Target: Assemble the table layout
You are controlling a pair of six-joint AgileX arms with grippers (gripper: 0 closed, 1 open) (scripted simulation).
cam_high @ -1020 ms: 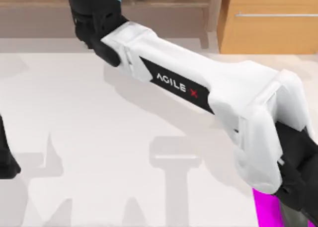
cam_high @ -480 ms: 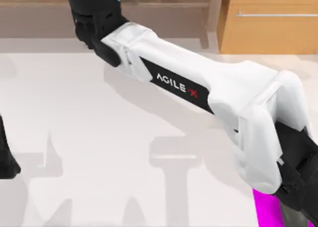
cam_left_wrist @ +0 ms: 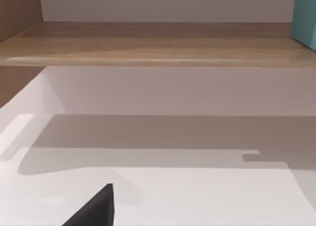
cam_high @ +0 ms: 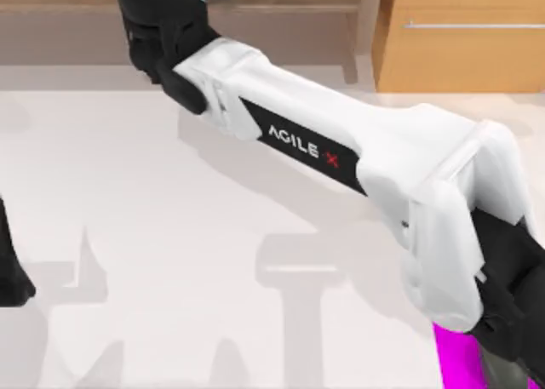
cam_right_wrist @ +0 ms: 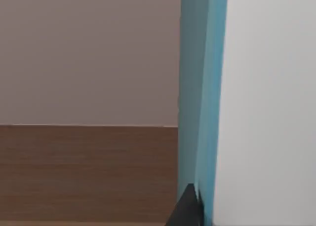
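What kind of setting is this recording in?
Likely a simulated room with furniture: a broad white table, a brown wooden shelf behind it, and an orange-wood drawer unit at the far right.

Plain matte white tabletop [cam_high: 153,202], no markings, just grey shadows. The arm [cam_high: 341,151] crossing it is white with black joints and a black strip with white lettering plus a red X. Magenta block [cam_high: 460,359] at 5 o'clock. Brown wooden shelf [cam_left_wrist: 148,43], orange-wood drawer unit [cam_high: 464,36] at 1 o'clock, teal box [cam_right_wrist: 200,97].
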